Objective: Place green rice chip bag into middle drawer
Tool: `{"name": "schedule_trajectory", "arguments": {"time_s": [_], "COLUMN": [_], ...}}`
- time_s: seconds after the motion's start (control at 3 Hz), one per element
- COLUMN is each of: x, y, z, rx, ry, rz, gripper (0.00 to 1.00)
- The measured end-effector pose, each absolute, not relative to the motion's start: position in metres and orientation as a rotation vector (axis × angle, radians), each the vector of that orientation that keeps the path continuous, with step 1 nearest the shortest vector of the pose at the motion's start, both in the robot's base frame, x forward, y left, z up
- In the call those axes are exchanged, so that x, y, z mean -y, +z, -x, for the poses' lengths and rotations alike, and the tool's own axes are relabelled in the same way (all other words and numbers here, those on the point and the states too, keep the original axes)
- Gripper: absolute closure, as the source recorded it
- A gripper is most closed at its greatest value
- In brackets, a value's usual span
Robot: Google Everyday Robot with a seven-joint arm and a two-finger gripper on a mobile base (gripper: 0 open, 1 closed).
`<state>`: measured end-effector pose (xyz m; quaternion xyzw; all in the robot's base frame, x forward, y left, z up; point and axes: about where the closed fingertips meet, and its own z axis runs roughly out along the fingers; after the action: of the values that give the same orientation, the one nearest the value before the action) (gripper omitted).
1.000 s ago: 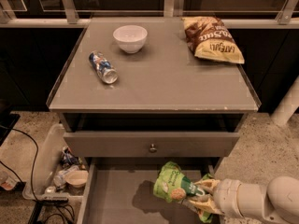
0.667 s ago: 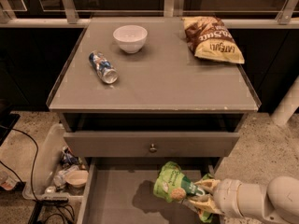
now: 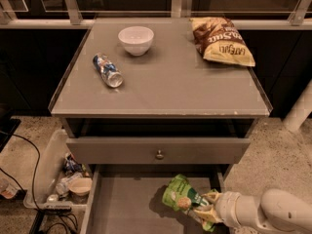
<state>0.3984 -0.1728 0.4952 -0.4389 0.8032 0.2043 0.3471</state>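
The green rice chip bag (image 3: 178,195) hangs over the right part of the open middle drawer (image 3: 129,206), a wide grey box with a flat floor, pulled out below the drawer front with a round knob (image 3: 159,154). My gripper (image 3: 204,209) comes in from the lower right on a white arm and is shut on the bag's right end. The bag casts a shadow on the drawer floor and seems to hang just above it.
On the cabinet top (image 3: 165,89) stand a white bowl (image 3: 136,39), a lying drink can (image 3: 107,70) and a brown-and-yellow chip bag (image 3: 221,40). A bin of clutter (image 3: 63,179) and cables lie on the floor at left. A white post (image 3: 300,108) stands at right.
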Motion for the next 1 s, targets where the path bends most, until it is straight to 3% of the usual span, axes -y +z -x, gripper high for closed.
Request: {"name": "schedule_trajectory", "arguments": {"time_s": [1.0], "x": [0.168], "y": [0.405], "z": [-0.442], "rx": [-2.037], "ry": [0.548], "rz": [1.019], "gripper": [1.00]}}
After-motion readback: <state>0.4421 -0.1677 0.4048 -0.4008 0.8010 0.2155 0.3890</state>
